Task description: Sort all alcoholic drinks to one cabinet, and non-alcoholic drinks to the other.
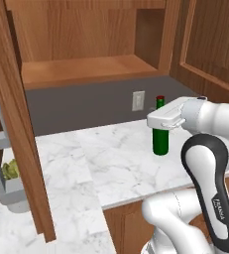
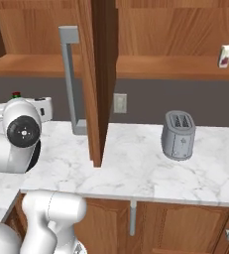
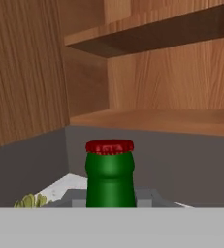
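Observation:
A slim dark-green bottle with a red cap stands upright at the back right of the marble counter, its base at or just above the surface. My gripper is shut on its neck, coming in from the right. In the hand view the green bottle sits dead centre between my fingers, with its cap facing an open wooden cabinet. Its red cap peeks over my arm in the right base view. A small white carton with a red-pink mark stands on the right-hand cabinet's shelf.
An open cabinet with a bare lower shelf hangs above the counter. Its open door, with a long grey handle, juts out over the counter. A grey toaster stands to the right. A wall outlet is behind the bottle.

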Controlling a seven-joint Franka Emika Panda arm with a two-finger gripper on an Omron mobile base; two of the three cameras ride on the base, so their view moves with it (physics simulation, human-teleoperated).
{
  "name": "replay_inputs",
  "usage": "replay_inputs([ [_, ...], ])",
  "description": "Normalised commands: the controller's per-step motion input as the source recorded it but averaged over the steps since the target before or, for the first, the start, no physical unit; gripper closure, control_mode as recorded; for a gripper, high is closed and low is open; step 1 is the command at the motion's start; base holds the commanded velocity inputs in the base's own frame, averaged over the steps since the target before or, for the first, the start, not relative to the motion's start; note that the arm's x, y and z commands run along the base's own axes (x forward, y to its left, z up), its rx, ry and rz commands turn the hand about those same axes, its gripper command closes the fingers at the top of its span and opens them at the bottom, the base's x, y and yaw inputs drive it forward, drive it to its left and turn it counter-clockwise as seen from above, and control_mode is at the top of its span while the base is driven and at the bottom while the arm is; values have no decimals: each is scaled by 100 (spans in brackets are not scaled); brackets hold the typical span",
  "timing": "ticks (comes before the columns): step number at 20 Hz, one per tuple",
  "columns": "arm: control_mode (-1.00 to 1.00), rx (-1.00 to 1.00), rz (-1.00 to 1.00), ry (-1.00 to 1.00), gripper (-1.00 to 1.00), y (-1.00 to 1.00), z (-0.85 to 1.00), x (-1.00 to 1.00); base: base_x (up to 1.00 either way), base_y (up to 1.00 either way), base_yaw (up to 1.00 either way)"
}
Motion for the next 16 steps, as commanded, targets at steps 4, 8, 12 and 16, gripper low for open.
replay_inputs([
  [4,100,0,0,0,100,0,0,0,52,46,-10],
  [8,100,0,0,0,100,0,0,0,25,42,-6],
  [12,-100,-5,-3,-1,100,24,13,1,4,26,-3],
  [16,-100,-9,-4,-6,100,43,39,0,0,0,0],
])
